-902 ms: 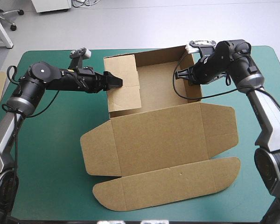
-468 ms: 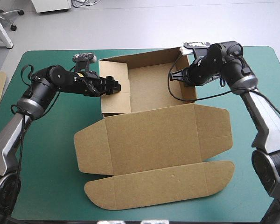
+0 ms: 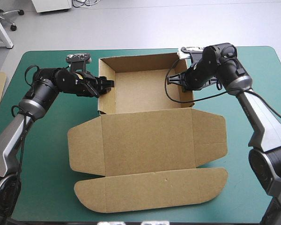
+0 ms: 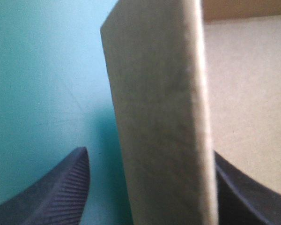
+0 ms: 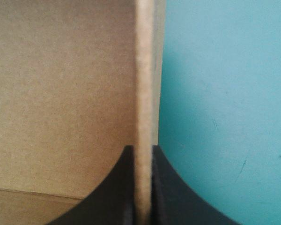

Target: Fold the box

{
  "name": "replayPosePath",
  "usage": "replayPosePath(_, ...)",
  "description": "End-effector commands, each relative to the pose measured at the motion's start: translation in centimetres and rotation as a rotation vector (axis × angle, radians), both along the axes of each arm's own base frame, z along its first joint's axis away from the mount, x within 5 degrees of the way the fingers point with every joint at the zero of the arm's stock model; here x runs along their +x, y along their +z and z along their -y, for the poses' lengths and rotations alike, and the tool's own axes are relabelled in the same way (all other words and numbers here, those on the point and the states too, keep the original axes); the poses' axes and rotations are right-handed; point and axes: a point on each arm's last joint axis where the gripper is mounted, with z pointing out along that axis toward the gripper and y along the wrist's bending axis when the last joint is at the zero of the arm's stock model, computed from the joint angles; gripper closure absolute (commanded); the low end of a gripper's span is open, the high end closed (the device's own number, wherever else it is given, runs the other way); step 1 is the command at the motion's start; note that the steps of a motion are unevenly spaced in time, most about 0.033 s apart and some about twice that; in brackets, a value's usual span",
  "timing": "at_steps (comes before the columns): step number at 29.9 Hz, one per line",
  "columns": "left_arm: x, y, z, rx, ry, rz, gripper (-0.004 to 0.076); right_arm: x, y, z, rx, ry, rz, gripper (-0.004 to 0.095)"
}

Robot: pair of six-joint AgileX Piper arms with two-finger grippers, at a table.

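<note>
The brown box (image 3: 150, 140) lies mid-bench (image 3: 42, 178) on the teal-green cover. Its open tray is at the 12 o'clock end, and the lid (image 3: 145, 136) and rounded flap lie flat toward 6 o'clock. The tray's long axis runs 9 to 3. Each arm sits at its own side wall, so neither is nearer.

The left end effector (image 3: 108, 85) straddles the 9 o'clock wall (image 4: 159, 122) with its black fingers spread. One ribbed finger (image 4: 61, 192) stands clear on the bench side, and the other (image 4: 246, 201) is inside the tray, close by the board. The right end effector (image 3: 180, 78) is pinching the 3 o'clock wall (image 5: 144, 84), pressed together on its top edge.

I judge the next move depends on that left wall standing between the spread fingers (it leans a little in the wrist view).

The board is matte and fibrous, with pale fuzzy cut edges. The walls look doubled and thick, and the creases are crisp.
</note>
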Motion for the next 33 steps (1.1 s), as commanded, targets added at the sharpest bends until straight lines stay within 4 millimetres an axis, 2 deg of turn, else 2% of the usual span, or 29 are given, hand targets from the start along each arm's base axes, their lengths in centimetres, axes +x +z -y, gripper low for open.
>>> replayPosePath(1, -0.5, 3.0, -0.2, -0.025, 0.018, 0.136, 0.0274, -1.0, 2.3, -0.4, 0.012, 0.010, 0.083, 0.0937)
replayPosePath(5, -0.4, 3.1, -0.2, -0.024, 0.021, 0.149, 0.0279, -1.2, 2.1, -1.4, -0.017, 0.025, 0.093, 0.0938)
replayPosePath(10, -0.5, 2.4, -0.1, -0.008, 0.010, 0.094, 0.0365, -1.1, 2.0, -1.9, 0.008, 0.028, 0.090, 0.0938)
replayPosePath(16, -0.4, 0.5, 0.4, -0.011, -0.022, -0.048, 0.0363, -1.1, 2.0, -1.9, 0.011, 0.028, 0.093, 0.0938)
replayPosePath(20, -0.5, 0.3, 0.6, -0.038, -0.026, -0.072, 0.0358, -1.2, 2.5, -2.4, 0.070, 0.040, 0.093, 0.0938)
replayPosePath(28, -0.7, 0.1, 0.6, -0.035, -0.036, -0.100, 0.0368, -1.2, 3.0, -2.4, 0.078, 0.039, 0.113, 0.0938)
replayPosePath(30, -0.8, 0.1, 0.7, -0.049, -0.034, -0.107, 0.0396, -1.2, 3.0, -2.4, 0.078, 0.039, 0.113, 0.0938)
replayPosePath(33, -0.9, 0.1, 0.8, -0.064, -0.040, -0.127, 0.0522, -1.3, 3.0, -2.4, 0.085, 0.041, 0.109, 0.0938)
